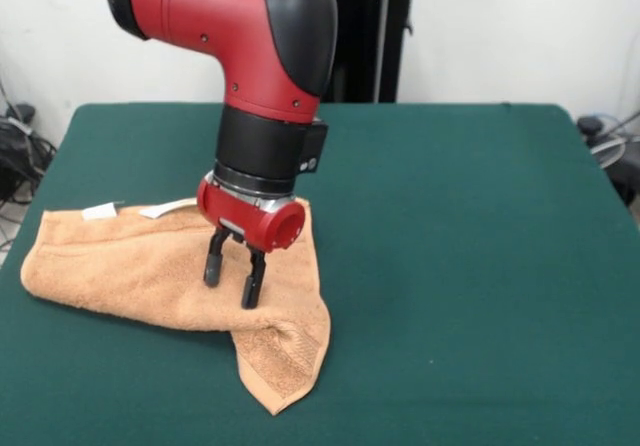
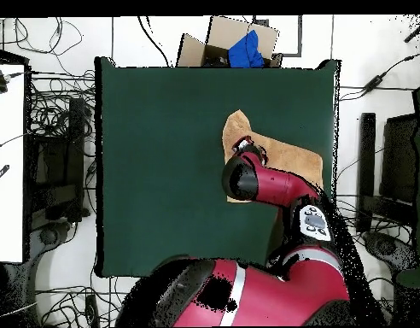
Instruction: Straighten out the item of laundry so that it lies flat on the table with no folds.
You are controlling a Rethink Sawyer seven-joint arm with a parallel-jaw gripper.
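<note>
The item of laundry (image 1: 130, 271) is an orange-tan towel on the left part of the green table (image 1: 450, 226). One corner is folded over and points toward the front edge, and two white tags (image 1: 100, 210) stick out at its far edge. My gripper (image 1: 232, 284) points down over the middle of the towel, open, its tips just at the cloth with nothing between them. In the overhead view the towel (image 2: 290, 155) lies near the table's (image 2: 162, 171) right edge, partly hidden under the arm, with the gripper (image 2: 247, 152) over it.
Beyond the table's top edge in the overhead view stands a cardboard box (image 2: 215, 43) with something blue in it. Cables lie on the floor round the table, and a white desk (image 2: 7, 162) is at the left.
</note>
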